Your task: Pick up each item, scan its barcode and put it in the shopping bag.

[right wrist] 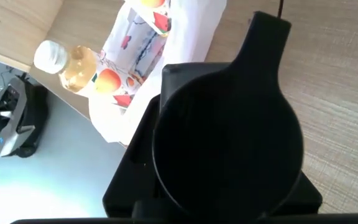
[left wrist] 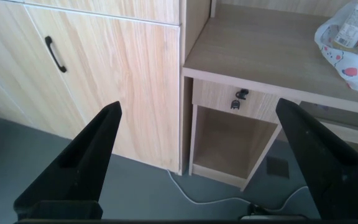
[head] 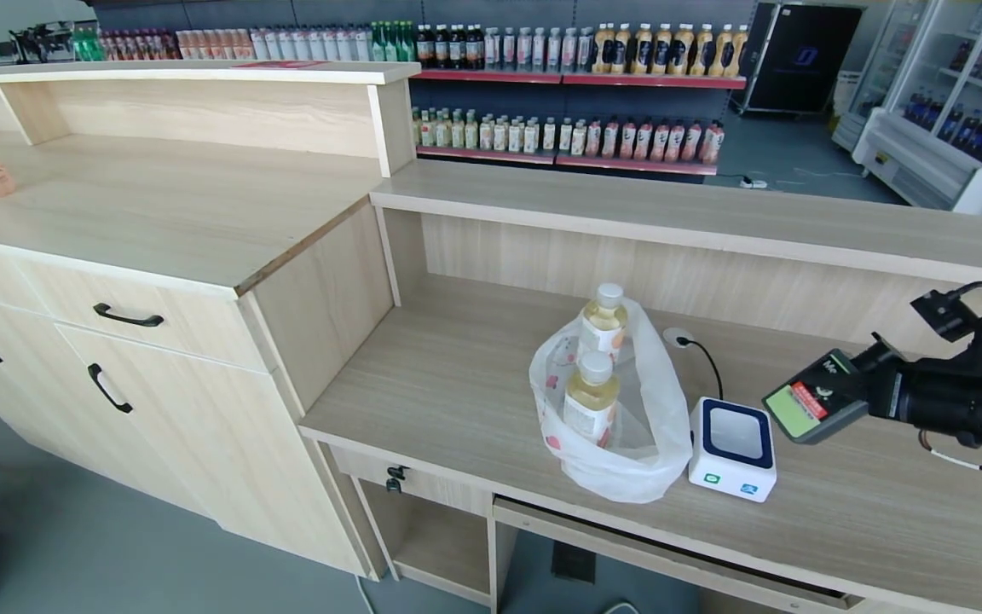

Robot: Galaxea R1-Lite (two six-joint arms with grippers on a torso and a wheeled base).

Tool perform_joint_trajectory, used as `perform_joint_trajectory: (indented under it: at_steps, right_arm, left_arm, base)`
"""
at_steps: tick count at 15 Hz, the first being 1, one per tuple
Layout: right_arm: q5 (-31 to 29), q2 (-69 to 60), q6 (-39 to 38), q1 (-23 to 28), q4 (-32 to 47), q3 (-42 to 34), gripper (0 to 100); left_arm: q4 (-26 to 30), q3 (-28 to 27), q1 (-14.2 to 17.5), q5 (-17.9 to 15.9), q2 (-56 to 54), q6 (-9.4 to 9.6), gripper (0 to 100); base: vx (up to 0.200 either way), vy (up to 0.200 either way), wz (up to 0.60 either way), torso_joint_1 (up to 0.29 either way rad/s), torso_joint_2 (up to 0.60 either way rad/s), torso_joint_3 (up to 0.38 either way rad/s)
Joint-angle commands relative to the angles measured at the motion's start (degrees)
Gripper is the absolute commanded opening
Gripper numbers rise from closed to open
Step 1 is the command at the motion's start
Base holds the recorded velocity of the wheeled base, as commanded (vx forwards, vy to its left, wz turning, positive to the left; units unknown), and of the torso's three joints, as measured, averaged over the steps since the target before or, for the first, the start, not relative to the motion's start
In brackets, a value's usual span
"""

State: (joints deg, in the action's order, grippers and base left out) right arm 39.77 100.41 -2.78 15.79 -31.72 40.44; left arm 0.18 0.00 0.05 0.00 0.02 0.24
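The right pincer [head: 859, 389] is clamped on a dark box [head: 813, 399] with a green and red label, and holds it in the air over the table [head: 457, 384], labelled face tilted upward. Just to the left of the box and lower down, the white and blue scanner [head: 731, 448] sits on the table with its window facing up; box and scanner are near each other but not touching. A black cable [head: 707, 358] runs from behind the scanner to a round hole in the tabletop. Just beside the scanner on its left stands the shopping bag [head: 657, 426], thin white plastic with a fruit print, mouth open, and inside it are two bottles of pale yellow drink, a nearer bottle [head: 591, 394] and a farther bottle [head: 603, 320], both upright with white caps. From the right wrist the same bag [right wrist: 166, 43] shows past the held box. The left pincer [left wrist: 194, 165] is held high with its jaws spread wide and nothing between them, over the grey floor [left wrist: 104, 199] in front of the wooden cabinet [left wrist: 117, 81], well apart from the bag [left wrist: 353, 53] up on the table.
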Motion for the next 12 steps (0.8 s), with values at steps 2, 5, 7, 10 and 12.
perform_joint_trajectory:
  at_steps: [2, 5, 7, 10, 12]
  right_arm:
    - [0.05, 2.42, -0.03, -0.93, 0.26, -0.01, 0]
    - [0.05, 3.38, -0.65, -2.08, -0.01, 0.26, 0]
    - [0.22, 4.18, -1.35, -2.95, -0.71, 0.78, 0]
    - [0.14, 6.11, -1.53, -3.83, -4.75, 0.61, 0]
    - [0.14, 7.08, -1.44, -3.92, -5.72, 0.87, 0]
  left_arm:
    - [-0.01, 0.0, 0.04, 0.0, -0.02, 0.02, 100]
    - [-0.01, 0.0, 0.04, 0.0, -0.02, 0.02, 100]
    - [-0.01, 0.0, 0.04, 0.0, -0.02, 0.02, 100]
    - [-0.01, 0.0, 0.04, 0.0, -0.02, 0.02, 100]
    - [-0.01, 0.0, 0.04, 0.0, -0.02, 0.02, 100]
  base:
    - [0.0, 0.0, 0.0, 0.0, 0.0, 0.0]
    - [0.0, 0.0, 0.0, 0.0, 0.0, 0.0]
    - [0.0, 0.0, 0.0, 0.0, 0.0, 0.0]
    - [0.0, 0.0, 0.0, 0.0, 0.0, 0.0]
    - [0.0, 0.0, 0.0, 0.0, 0.0, 0.0]
